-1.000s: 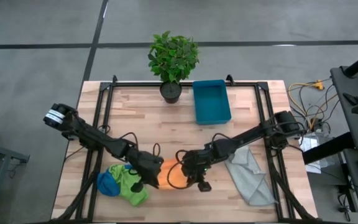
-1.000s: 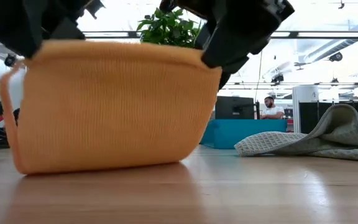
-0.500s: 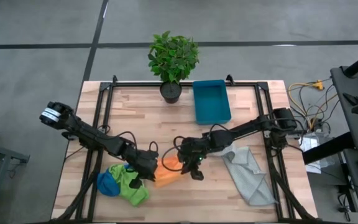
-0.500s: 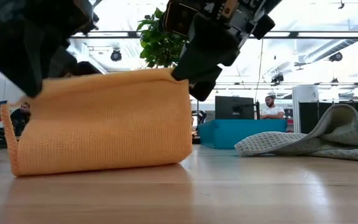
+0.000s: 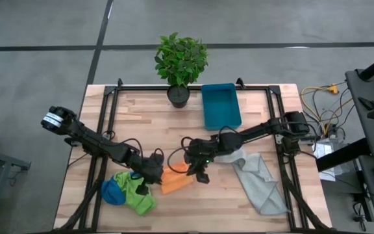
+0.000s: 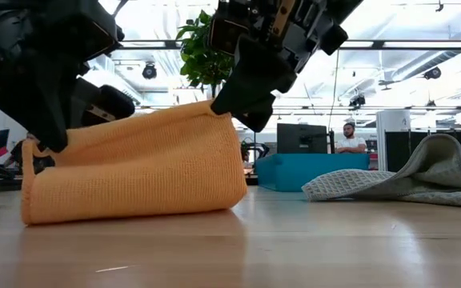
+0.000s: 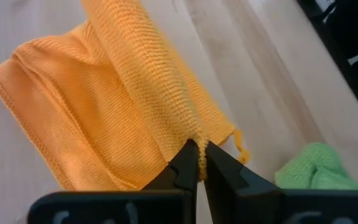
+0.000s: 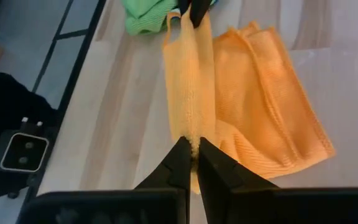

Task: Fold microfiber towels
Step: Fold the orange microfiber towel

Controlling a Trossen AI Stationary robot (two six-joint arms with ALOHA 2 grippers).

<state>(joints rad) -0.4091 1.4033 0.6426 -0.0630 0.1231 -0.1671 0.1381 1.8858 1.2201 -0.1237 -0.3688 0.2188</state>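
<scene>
The left gripper [image 5: 153, 177] and right gripper [image 5: 197, 170] each pinch a top corner of the orange towel [image 5: 176, 181], lifting its upper layer while its lower part rests on the worktop [image 5: 154, 123]. At nine o'clock of it lie the lime green towel [image 5: 135, 193] and blue towel [image 5: 112, 190]; the pale grey towel [image 5: 260, 179] lies at three o'clock.

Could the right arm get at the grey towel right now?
Probably not yet: the right gripper is shut on the orange towel, shared with the left gripper. The grey towel lies uncovered beside that arm, so the path looks free once it lets go.
</scene>
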